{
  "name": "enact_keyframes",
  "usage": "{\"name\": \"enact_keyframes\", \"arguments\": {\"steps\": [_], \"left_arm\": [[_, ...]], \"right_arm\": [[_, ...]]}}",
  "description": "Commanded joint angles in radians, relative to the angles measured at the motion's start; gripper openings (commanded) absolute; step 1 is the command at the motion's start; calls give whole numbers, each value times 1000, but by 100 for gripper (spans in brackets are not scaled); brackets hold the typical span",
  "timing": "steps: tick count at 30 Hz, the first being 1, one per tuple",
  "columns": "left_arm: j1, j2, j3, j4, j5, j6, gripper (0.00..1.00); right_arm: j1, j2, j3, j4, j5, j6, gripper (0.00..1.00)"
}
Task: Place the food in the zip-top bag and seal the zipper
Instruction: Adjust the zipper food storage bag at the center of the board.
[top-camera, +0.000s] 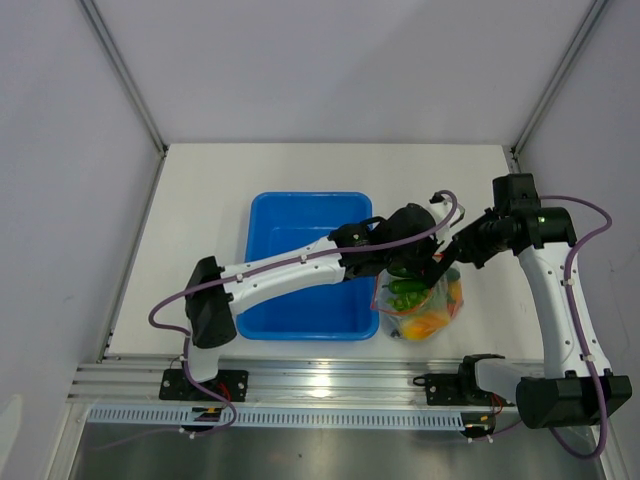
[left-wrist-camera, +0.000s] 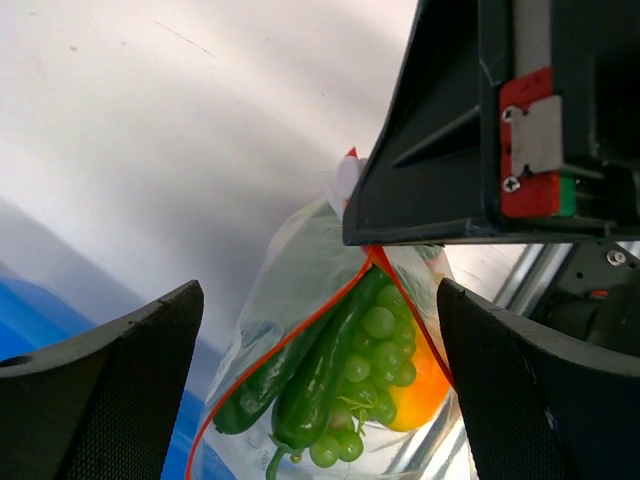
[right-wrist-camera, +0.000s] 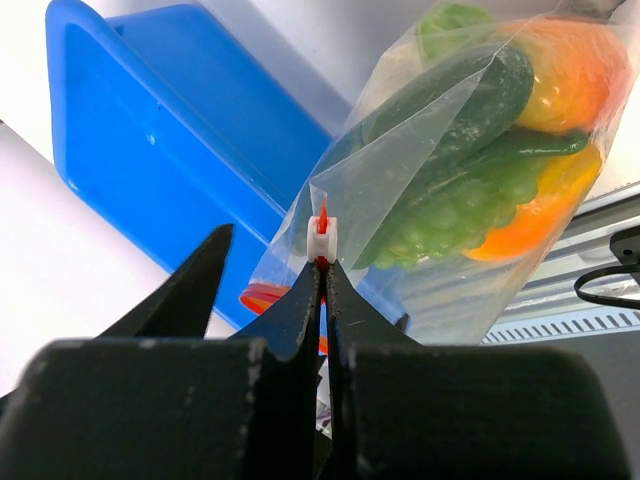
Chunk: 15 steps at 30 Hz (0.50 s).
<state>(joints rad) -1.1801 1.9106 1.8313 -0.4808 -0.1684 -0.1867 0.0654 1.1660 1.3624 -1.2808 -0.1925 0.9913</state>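
The zip-top bag (top-camera: 424, 308) hangs just right of the blue tray, holding dark green cucumbers (left-wrist-camera: 318, 372), a green bunch (left-wrist-camera: 382, 350) and orange-yellow fruit (left-wrist-camera: 425, 388). Its orange-red zipper (left-wrist-camera: 290, 338) gapes open along the mouth. My right gripper (right-wrist-camera: 322, 268) is shut on one end of the zipper, just below its white slider (right-wrist-camera: 322, 236), and holds the bag (right-wrist-camera: 440, 190) up. My left gripper (left-wrist-camera: 320, 400) is open, its fingers (left-wrist-camera: 120, 390) on either side of the bag's mouth without touching it. In the top view it (top-camera: 412, 262) is above the bag.
The blue tray (top-camera: 300, 199) lies left of the bag, under my left arm; it also shows in the right wrist view (right-wrist-camera: 160, 130). A metal rail (top-camera: 330, 385) runs along the near table edge, close below the bag. White walls enclose the table.
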Motion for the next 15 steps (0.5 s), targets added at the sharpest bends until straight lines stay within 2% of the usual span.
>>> {"name": "enact_keyframes", "arguments": {"steps": [1,4,8,10,11,15], "left_arm": [[20,-19,10,-16,113,-28,98],[45,-32,-29,10,161,-46,95],[65,-5,-14,-4,220,-43,83],[77,-4,-21,-1,240,-48,74],[80,-1,-24,2,250,-49,66],[99,7,-30,10,306,-42,49]], "right_arm": [[-9,-26,18,14,-21,7,0],[-10,-28,10,20,-28,4,0],[-13,-29,9,23,-38,0,0],[-16,-28,7,28,-41,-5,0],[-16,-28,6,28,-44,-3,0],[-21,-25,7,29,-51,-13,0]]}}
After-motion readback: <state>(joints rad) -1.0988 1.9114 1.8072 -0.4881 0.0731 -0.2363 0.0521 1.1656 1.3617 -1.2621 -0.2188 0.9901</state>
